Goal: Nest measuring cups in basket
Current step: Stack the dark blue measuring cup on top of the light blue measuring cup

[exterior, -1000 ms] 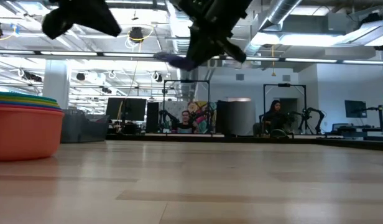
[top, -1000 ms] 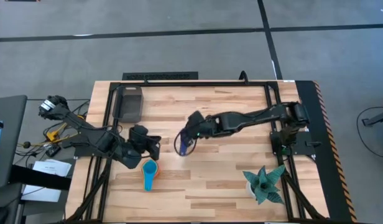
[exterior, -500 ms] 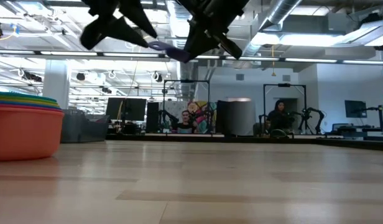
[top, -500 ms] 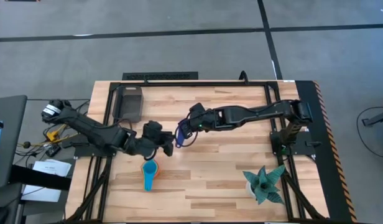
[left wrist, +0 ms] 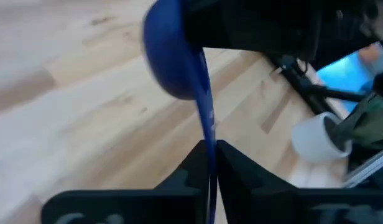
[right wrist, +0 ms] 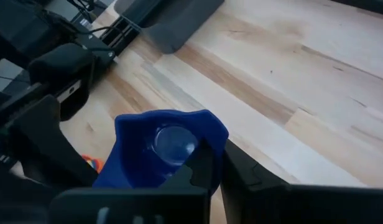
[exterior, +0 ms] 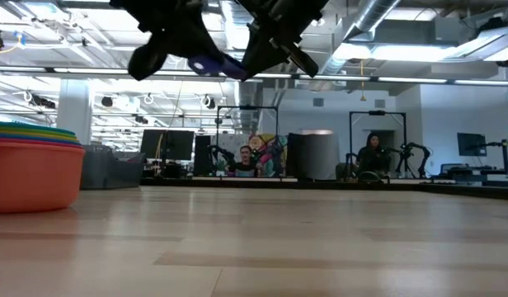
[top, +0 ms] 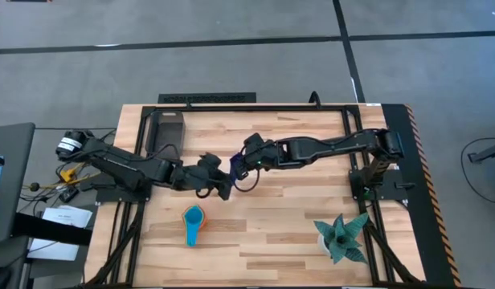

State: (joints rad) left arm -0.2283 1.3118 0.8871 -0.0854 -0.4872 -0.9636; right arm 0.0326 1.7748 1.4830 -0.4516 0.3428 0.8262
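Note:
A dark blue measuring cup (top: pixel 235 165) hangs in the air over the table's middle between both grippers. My right gripper (right wrist: pixel 219 158) is shut on its bowl (right wrist: pixel 157 149). My left gripper (left wrist: pixel 209 149) comes from the left and is shut on its handle. Several other cups sit nested in a stack (top: pixel 193 221) on the table nearer the front edge, light blue on top; the low view shows the red one (exterior: pixel 31 169) at the bottom. The dark grey basket (top: pixel 169 132) stands at the far left. My left gripper pinches the cup's thin handle (left wrist: pixel 207 121) between its two fingers (left wrist: pixel 190 168), edge-on, coming along the handle from the table's left. The cup is clear of the table. My right gripper pinches the bowl's wall (right wrist: pixel 207 134) on the side away from the handle; one finger (right wrist: pixel 203 165) lies over the rim inside, the other outside. It comes from the table's right.
A teal spiky plant (top: pixel 341 237) stands near the front right corner. A black metal frame (top: pixel 231 107) runs round the table's edges. Bare wood lies under the held cup and between the stack and the plant. People sit in the room beyond.
My left gripper has moved from beside the stack rightward to the dark blue cup, and its fingers now stand on the handle. My right gripper has carried the cup a little toward the far edge and then held still.

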